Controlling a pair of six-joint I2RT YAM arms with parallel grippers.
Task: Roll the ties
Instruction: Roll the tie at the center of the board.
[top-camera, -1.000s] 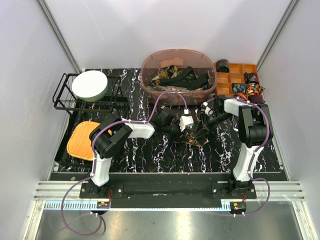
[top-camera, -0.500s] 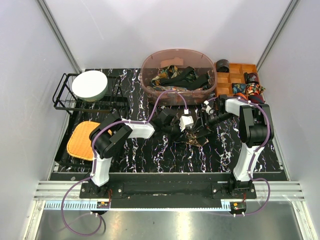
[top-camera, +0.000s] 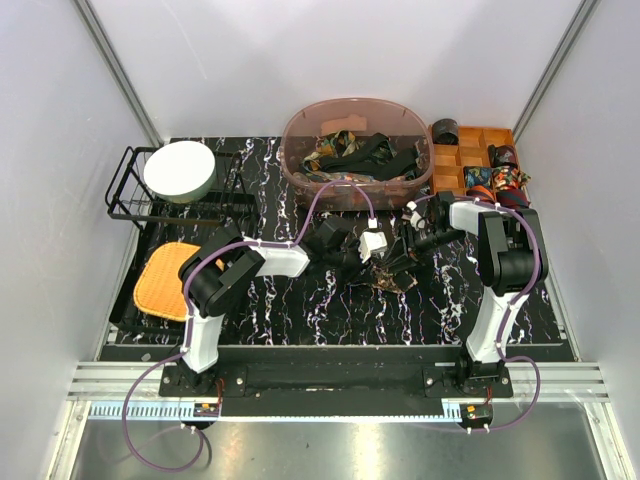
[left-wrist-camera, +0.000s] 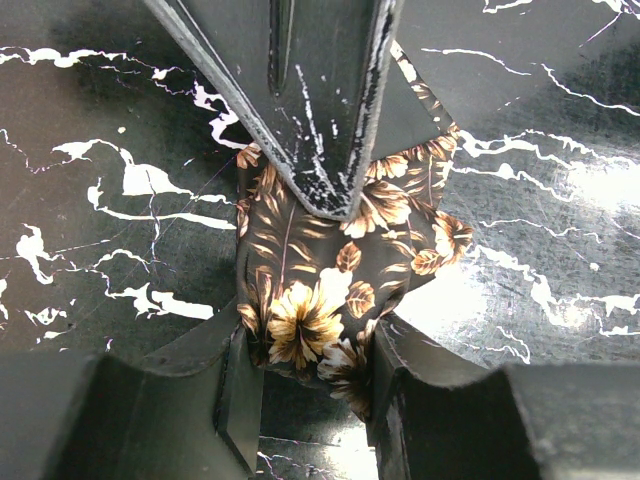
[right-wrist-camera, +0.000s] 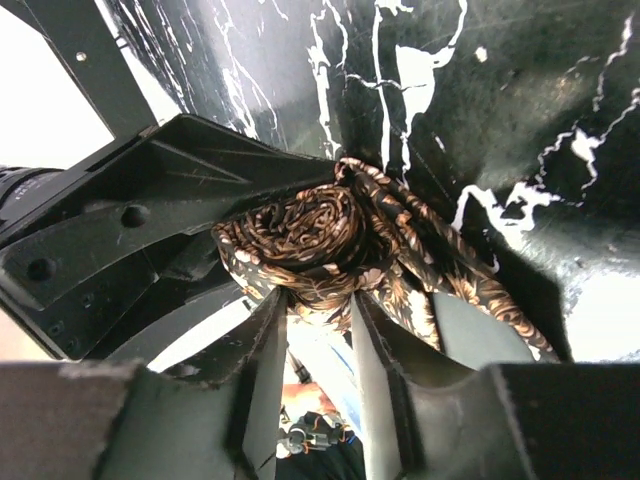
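Right, top view first: both arms meet a touch right of the middle of the bench (top-camera: 300, 310), the left arm (top-camera: 250, 262) reaching across from the left, the right arm (top-camera: 505, 250) in from the right edge. Between them lies the brown floral tie (top-camera: 393, 280), half hidden under the jaws. At the far edge sits a tub (top-camera: 300, 170) of loose ties (top-camera: 360, 152). In the far right corner is a wooden tray (top-camera: 470, 157) with rolled ties (top-camera: 495, 180). A rack (top-camera: 125, 190) with a white bowl (top-camera: 180, 172) stands at the far left corner, and an orange mat (top-camera: 165, 278) lies by the left edge.

Left wrist now: the left jaws pinch the near end of the tie (left-wrist-camera: 330, 270), the fabric spreading flat on the bench beyond. The right jaws come down from the top of the view, narrowed to a point over the cloth.

Right wrist: the right jaws nip the tie (right-wrist-camera: 310, 235), wound here into a tight spiral, its loose tail trailing off right along the bench. The left jaws sit close beside it.
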